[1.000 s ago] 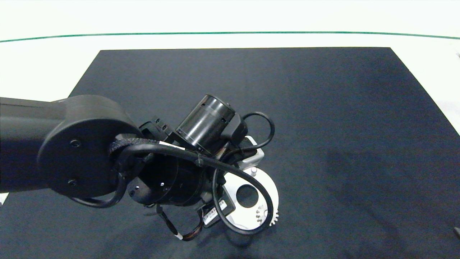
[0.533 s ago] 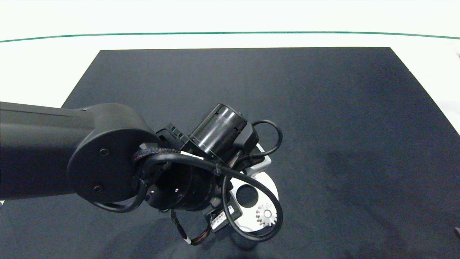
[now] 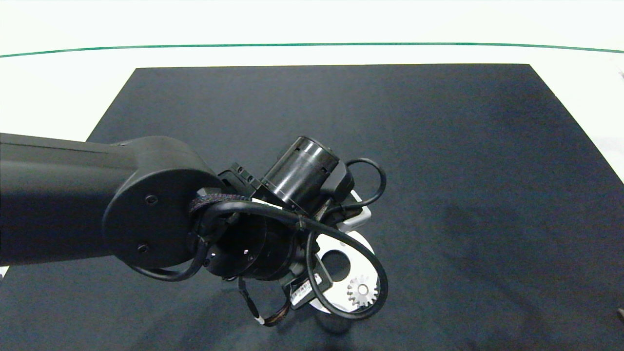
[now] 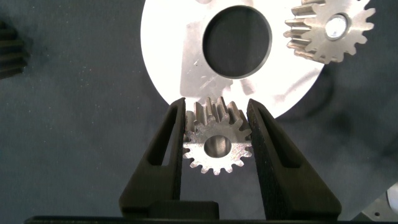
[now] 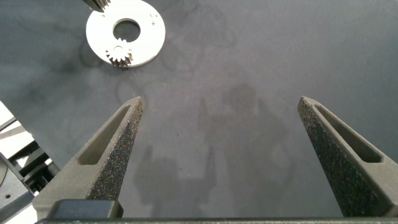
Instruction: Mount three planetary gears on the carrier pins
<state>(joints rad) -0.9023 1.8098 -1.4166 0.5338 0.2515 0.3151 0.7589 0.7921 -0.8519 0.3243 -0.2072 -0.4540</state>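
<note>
- Right now the left gripper [image 4: 217, 134] hangs over the white disc [image 3: 341, 292] near the front of the black mat [image 3: 438, 146], its two fingers [image 4: 168, 155] clamped on one planetary gear [image 4: 217, 144].
- That held gear sits over the disc's rim, just beside the large centre hole [image 4: 237, 42]; whether it touches the disc I cannot tell.
- Another gear [image 3: 362, 291] already sits on the disc, a pin end [image 4: 336, 25] showing pale in its bore, on the side of the hole towards the mat's front right.
- From the right wrist view one small bare pin is visible on the far part of the disc.
- A third gear is not visible to me; the arm hides much of the disc from above.
- Well apart, the right gripper [image 5: 221, 118] hovers above bare mat with its fingers spread wide and nothing between them.
</note>
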